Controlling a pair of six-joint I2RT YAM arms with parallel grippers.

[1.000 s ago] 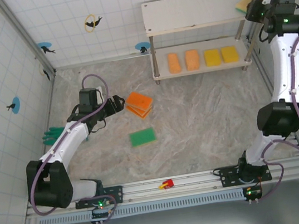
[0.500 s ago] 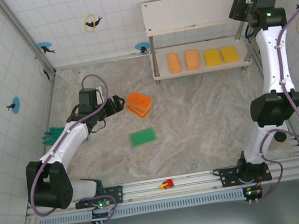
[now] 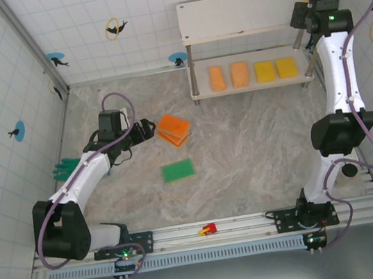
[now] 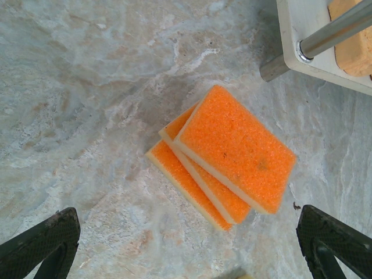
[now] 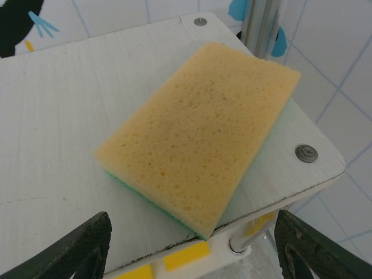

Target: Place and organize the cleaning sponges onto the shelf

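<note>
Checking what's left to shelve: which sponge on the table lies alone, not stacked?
The green sponge: it lies flat by itself on the table, while the orange sponges just beyond it are piled up, overlapping each other.

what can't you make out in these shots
- Top external: right arm mostly hides the pale sponge on the shelf corner.
- Top external: red object, too small to identify.
- Left wrist: orange sponge stack, top one hides how many lie beneath.
</note>
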